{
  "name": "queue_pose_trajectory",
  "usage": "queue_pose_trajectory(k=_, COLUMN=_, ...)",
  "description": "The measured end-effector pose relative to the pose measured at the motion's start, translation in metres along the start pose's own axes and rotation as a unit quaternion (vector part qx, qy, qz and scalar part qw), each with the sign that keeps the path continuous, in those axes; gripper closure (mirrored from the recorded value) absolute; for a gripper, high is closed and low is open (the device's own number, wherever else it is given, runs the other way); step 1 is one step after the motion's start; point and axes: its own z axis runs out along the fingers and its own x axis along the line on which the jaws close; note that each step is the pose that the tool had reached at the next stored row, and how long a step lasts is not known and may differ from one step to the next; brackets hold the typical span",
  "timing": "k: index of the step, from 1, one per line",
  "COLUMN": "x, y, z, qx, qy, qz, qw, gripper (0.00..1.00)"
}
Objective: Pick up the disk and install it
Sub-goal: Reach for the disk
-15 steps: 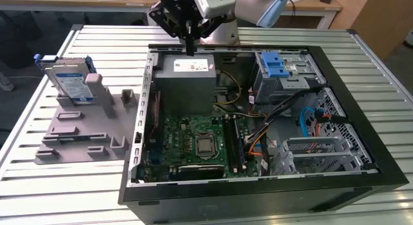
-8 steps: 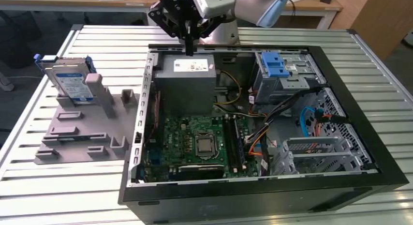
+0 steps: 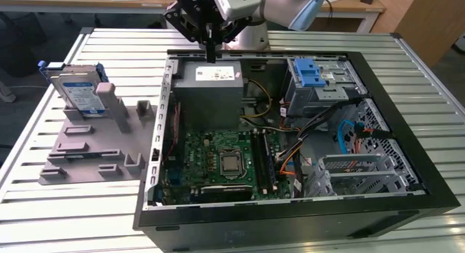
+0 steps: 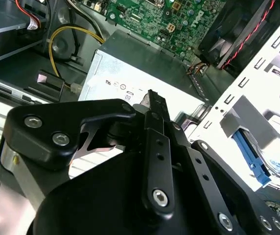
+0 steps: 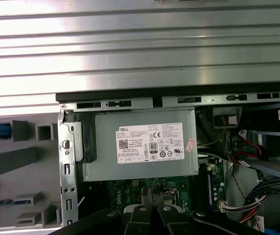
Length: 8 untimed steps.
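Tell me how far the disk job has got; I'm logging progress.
Nothing looks done yet: the disk stands upright in the grey rack, on the exterior view's left of the case. In hand: nothing. The gripper, shut and empty, hangs over the power supply at the case's far edge. Left: both the pick-up and the install.

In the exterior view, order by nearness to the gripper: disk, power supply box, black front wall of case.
1. Power supply box, just below the gripper.
2. Disk, on the stand, exterior view's left.
3. Black front wall, opposite end.
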Motion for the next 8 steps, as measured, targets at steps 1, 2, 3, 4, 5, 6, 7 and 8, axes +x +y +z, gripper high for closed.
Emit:
queue_pose_trajectory(k=1, x=0.0004, y=0.0, z=0.0, qx=0.0, qy=0.0, qz=0.0, qw=1.0, gripper=0.89)
queue_pose_trajectory(k=2, x=0.0007, y=-0.0001, z=0.0, qx=0.0, qy=0.0, qz=0.0, qw=1.0, gripper=0.89)
queue_pose_trajectory(k=3, x=0.0011, y=-0.0001, z=0.0001, qx=0.0, qy=0.0, qz=0.0, qw=1.0, gripper=0.89)
queue_pose_trajectory(k=4, x=0.0015, y=-0.0001, z=0.0001, qx=0.0, qy=0.0, qz=0.0, qw=1.0, gripper=0.89)
queue_pose_trajectory(k=5, x=0.0017, y=-0.0001, z=0.0001, qx=0.0, qy=0.0, qz=0.0, qw=1.0, gripper=0.89)
queue_pose_trajectory(k=6, x=0.0018, y=-0.0001, z=0.0001, qx=0.0, qy=0.0, qz=0.0, qw=1.0, gripper=0.89)
queue_pose_trajectory(k=7, x=0.0019, y=-0.0002, z=0.0001, qx=0.0, qy=0.0, qz=0.0, qw=1.0, gripper=0.89)
queue_pose_trajectory(k=8, x=0.0022, y=-0.0002, z=0.0001, qx=0.0, qy=0.0, qz=0.0, qw=1.0, gripper=0.89)
